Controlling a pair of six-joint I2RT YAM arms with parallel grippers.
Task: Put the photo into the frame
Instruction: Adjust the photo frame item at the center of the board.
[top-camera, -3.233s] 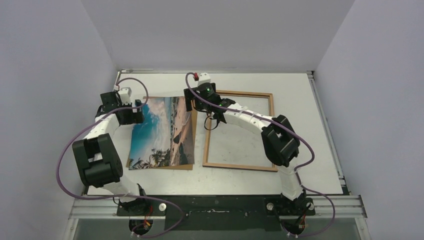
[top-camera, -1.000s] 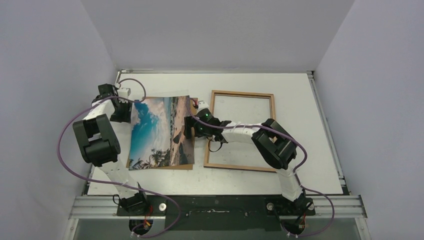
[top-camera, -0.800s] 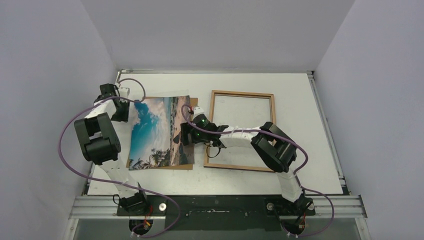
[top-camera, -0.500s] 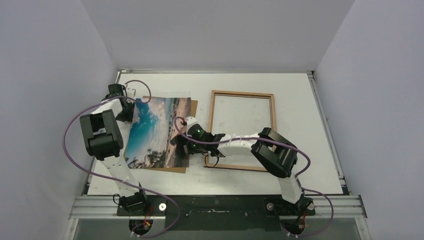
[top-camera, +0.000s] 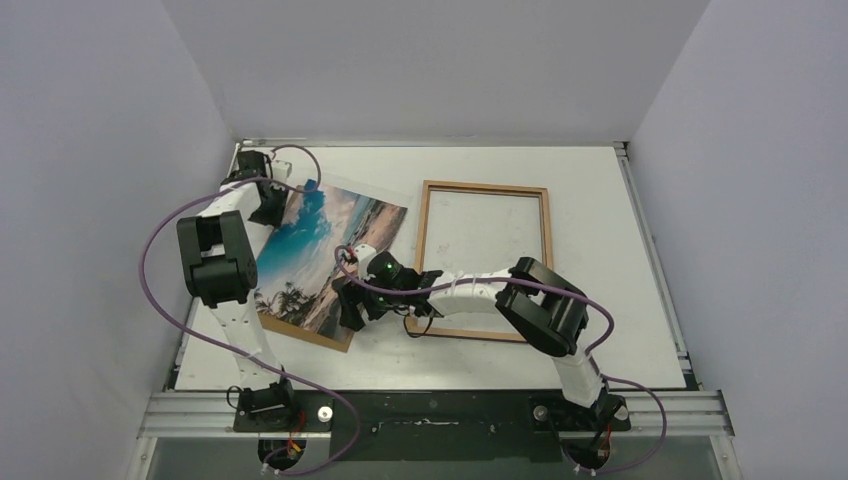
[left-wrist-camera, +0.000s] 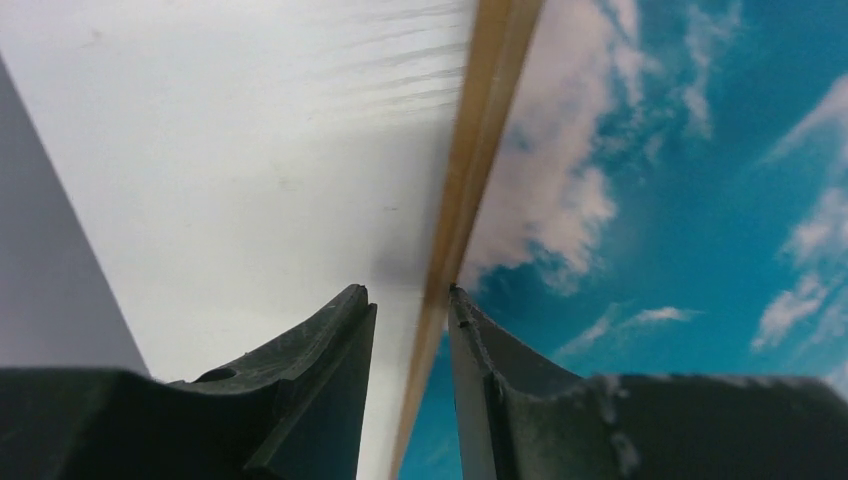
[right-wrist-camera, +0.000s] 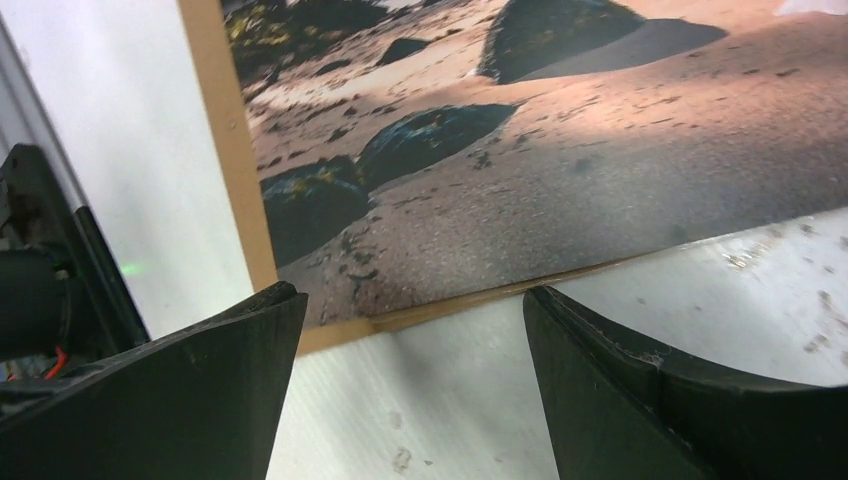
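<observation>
The photo (top-camera: 325, 255), a beach print, lies face up on a brown backing board (top-camera: 300, 333), both skewed on the table. The frame (top-camera: 486, 187) lies flat to their right, nothing inside it. My left gripper (top-camera: 280, 205) is at the board's far left corner. Its narrowed jaws (left-wrist-camera: 408, 292) straddle the board's edge (left-wrist-camera: 480, 130): one finger is over the photo (left-wrist-camera: 680, 180), and a sliver of table shows beside the other. My right gripper (top-camera: 348, 312) is open by the near right corner, and the board (right-wrist-camera: 225, 150) and photo (right-wrist-camera: 560, 170) end just beyond its fingertips (right-wrist-camera: 410, 295).
The white table (top-camera: 600, 250) is boxed in by grey walls, and the left wall (left-wrist-camera: 50, 250) is close to my left gripper. My left arm's elbow (top-camera: 215, 260) hangs beside the board's left edge. My right forearm (top-camera: 460, 290) crosses the frame's near left corner.
Board and photo have turned clockwise: the far left corner went right, the near right corner swung left. My right gripper slid down the right edge to the near corner. The left jaws narrowed.
</observation>
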